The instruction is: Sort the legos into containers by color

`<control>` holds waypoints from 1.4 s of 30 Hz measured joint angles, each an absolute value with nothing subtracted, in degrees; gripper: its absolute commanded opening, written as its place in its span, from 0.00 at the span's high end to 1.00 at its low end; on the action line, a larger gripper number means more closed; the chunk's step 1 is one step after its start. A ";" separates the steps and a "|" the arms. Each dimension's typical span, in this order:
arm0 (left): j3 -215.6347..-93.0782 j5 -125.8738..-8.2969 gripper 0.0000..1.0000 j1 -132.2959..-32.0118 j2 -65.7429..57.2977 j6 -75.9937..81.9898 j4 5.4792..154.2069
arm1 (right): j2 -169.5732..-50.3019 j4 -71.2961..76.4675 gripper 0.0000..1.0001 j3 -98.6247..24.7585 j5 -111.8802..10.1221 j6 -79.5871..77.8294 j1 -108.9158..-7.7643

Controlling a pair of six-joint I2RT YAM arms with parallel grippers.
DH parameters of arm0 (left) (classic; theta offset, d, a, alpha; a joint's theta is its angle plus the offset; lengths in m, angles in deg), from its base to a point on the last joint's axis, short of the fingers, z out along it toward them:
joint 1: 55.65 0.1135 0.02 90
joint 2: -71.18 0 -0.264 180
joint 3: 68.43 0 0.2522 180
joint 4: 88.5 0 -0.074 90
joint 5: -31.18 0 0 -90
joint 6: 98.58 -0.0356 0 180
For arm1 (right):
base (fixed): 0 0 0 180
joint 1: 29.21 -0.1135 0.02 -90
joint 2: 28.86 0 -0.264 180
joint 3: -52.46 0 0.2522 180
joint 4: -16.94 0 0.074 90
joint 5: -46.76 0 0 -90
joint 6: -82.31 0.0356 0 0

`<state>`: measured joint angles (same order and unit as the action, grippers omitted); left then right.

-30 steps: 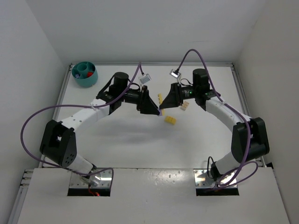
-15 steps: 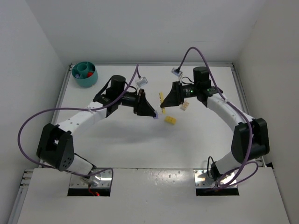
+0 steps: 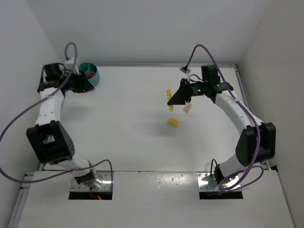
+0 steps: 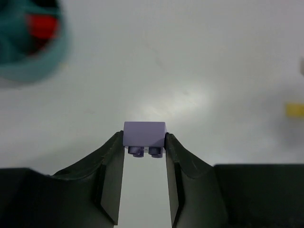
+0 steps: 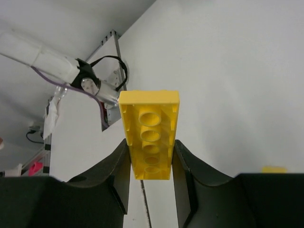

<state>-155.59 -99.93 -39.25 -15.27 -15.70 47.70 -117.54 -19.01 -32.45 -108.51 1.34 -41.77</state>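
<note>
A purple lego [image 4: 145,134] is pinched between the fingertips of my left gripper [image 4: 145,142], studs toward the camera. That gripper [image 3: 81,83] hovers at the near-left side of the teal bowl [image 3: 95,79]. In the left wrist view the bowl [image 4: 19,71] is blurred at the upper left, with a red lego [image 4: 42,26] in one compartment. My right gripper [image 5: 149,148] is shut on a long yellow lego [image 5: 150,130], its hollow underside facing the camera. It hangs above the table's middle right [image 3: 172,99].
On the table below the right gripper lie a yellow brick [image 3: 174,122] and a pale brick [image 3: 188,108]. White walls close the table on three sides. A purple cable [image 3: 28,111] loops off the left arm.
My left arm has swung from the table's middle to the far left beside the bowl, carrying the purple lego. The right gripper has drawn slightly back and right with the yellow lego.
</note>
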 measured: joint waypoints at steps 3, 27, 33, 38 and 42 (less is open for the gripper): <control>-169.91 -94.31 0.82 -33.26 -24.32 -16.35 48.37 | -118.28 -20.81 1.00 -32.72 -107.73 -0.36 -41.81; -203.00 -88.39 0.66 -28.30 -58.15 -9.60 51.13 | -119.68 -23.10 1.00 -33.04 -106.22 -2.79 -42.12; -203.00 -88.98 0.63 -28.76 -58.35 -9.36 51.33 | -119.73 -23.10 1.00 -33.04 -106.13 -2.79 -42.12; -203.00 -88.82 0.62 -30.07 -58.37 -9.36 51.37 | -119.79 -23.10 1.00 -33.02 -105.98 -2.79 -42.12; -203.00 -88.47 0.58 -31.08 -59.07 -9.34 51.85 | -119.79 -23.08 1.00 -33.02 -105.76 -2.79 -42.12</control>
<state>-203.00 -88.47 -31.08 -59.07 -9.34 51.85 -119.79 -23.08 -33.02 -105.76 -2.79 -42.12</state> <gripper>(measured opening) 0.418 0.355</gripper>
